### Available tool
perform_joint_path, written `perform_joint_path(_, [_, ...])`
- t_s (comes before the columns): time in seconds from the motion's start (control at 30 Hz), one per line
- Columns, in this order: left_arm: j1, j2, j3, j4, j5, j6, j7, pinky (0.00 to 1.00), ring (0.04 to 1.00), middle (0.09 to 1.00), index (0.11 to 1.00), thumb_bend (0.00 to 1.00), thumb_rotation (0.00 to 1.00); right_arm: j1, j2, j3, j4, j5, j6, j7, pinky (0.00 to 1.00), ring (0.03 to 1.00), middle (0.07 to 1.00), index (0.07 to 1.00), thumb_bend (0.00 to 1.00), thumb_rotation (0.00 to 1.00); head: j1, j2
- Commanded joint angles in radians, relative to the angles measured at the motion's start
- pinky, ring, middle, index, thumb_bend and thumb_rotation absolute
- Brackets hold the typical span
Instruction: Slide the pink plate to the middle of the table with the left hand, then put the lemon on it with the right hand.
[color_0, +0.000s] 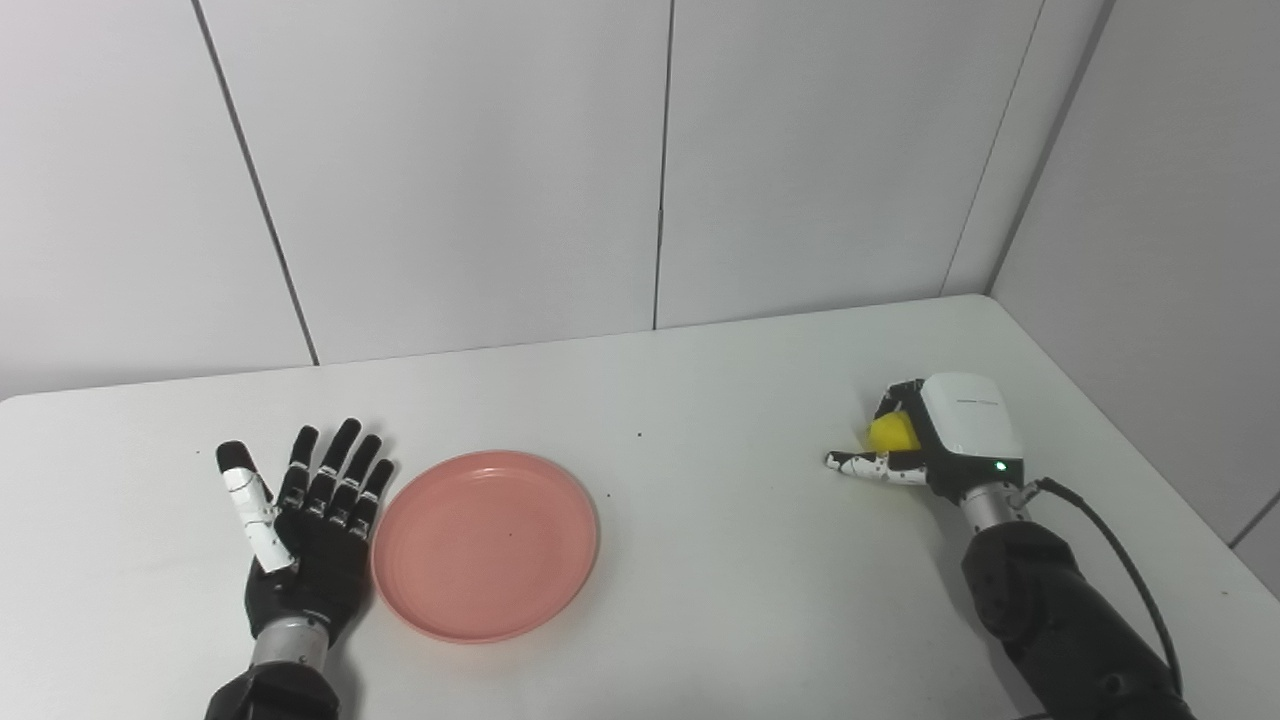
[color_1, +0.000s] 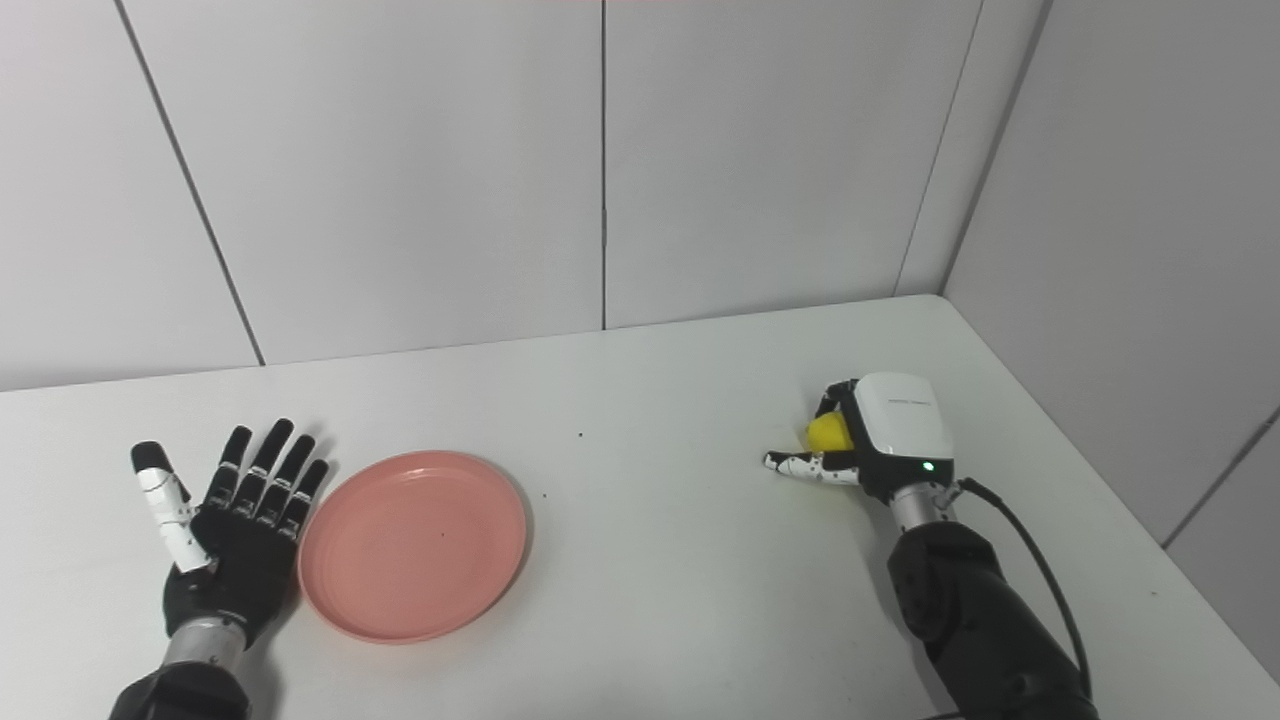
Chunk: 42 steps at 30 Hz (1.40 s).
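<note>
Curling right hand (color_0: 935, 440) fingers around lemon (color_0: 892, 433); left hand (color_0: 305, 520) spread flat, empty, beside pink plate (color_0: 485, 585); hand-casing lettering unreadable.

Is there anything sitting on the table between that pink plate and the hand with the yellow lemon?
No, just bare white table between the pink plate and the right hand closed on the lemon; both eye views show it.

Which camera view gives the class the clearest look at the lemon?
Neither by much. In the left eye view the lemon shows slightly more yellow between the right hand and its fingers. The right eye view shows the same lemon, equally half hidden by that hand.
</note>
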Motion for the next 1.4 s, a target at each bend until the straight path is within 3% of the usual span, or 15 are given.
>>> perform_joint_path(0.0, [0.042, -0.007, 0.001, 0.036, 0.017, 0.064, 0.049, 0.92, 0.880, 0.859, 0.970, 0.93, 0.82, -0.010, -0.024, 0.006, 0.011, 0.005, 0.005, 0.019, 0.20, 0.269, 0.338, 0.406, 0.61, 0.54, 0.001, 0.002])
perform_joint_path(0.17, [0.041, -0.006, 0.002, 0.038, 0.015, 0.064, 0.047, 0.92, 0.879, 0.866, 0.976, 0.93, 0.82, -0.014, -0.025, 0.011, 0.020, 0.008, 0.006, 0.010, 0.18, 0.232, 0.294, 0.347, 0.61, 0.51, 0.004, 0.003])
perform_joint_path(0.47, [0.042, -0.018, 0.000, 0.028, 0.020, 0.067, 0.063, 0.89, 0.867, 0.861, 0.951, 0.94, 0.80, -0.015, -0.036, 0.016, -0.008, 0.005, 0.003, 0.015, 0.16, 0.220, 0.286, 0.350, 0.60, 0.48, 0.030, 0.004])
perform_joint_path(0.77, [0.057, -0.029, -0.024, 0.016, 0.040, 0.055, 0.052, 0.91, 0.881, 0.882, 0.966, 0.92, 0.83, 0.027, -0.069, -0.016, -0.192, 0.007, 0.016, 0.080, 0.19, 0.255, 0.334, 0.429, 0.58, 0.50, 0.074, 0.008])
perform_joint_path(0.9, [0.065, -0.033, -0.034, 0.013, 0.043, 0.050, 0.047, 0.92, 0.894, 0.894, 0.974, 0.92, 0.85, 0.030, -0.074, -0.031, -0.258, 0.011, 0.010, 0.111, 0.14, 0.199, 0.267, 0.329, 0.60, 0.45, 0.086, 0.008])
perform_joint_path(1.13, [0.070, -0.042, -0.040, 0.014, 0.049, 0.038, 0.042, 0.92, 0.899, 0.892, 0.981, 0.91, 0.86, 0.013, -0.079, -0.034, -0.308, 0.006, -0.043, 0.109, 0.13, 0.187, 0.251, 0.305, 0.59, 0.45, 0.133, 0.007])
perform_joint_path(1.23, [0.071, -0.050, -0.037, 0.013, 0.051, 0.038, 0.056, 0.91, 0.873, 0.880, 0.964, 0.90, 0.85, 0.006, -0.080, -0.033, -0.327, 0.007, -0.044, 0.121, 0.13, 0.186, 0.249, 0.283, 0.59, 0.51, 0.143, 0.006])
perform_joint_path(1.37, [0.077, -0.069, -0.040, 0.004, 0.059, 0.039, 0.070, 0.90, 0.867, 0.867, 0.963, 0.89, 0.85, -0.002, -0.077, -0.036, -0.364, 0.013, -0.057, 0.130, 0.12, 0.168, 0.230, 0.258, 0.60, 0.52, 0.183, 0.006])
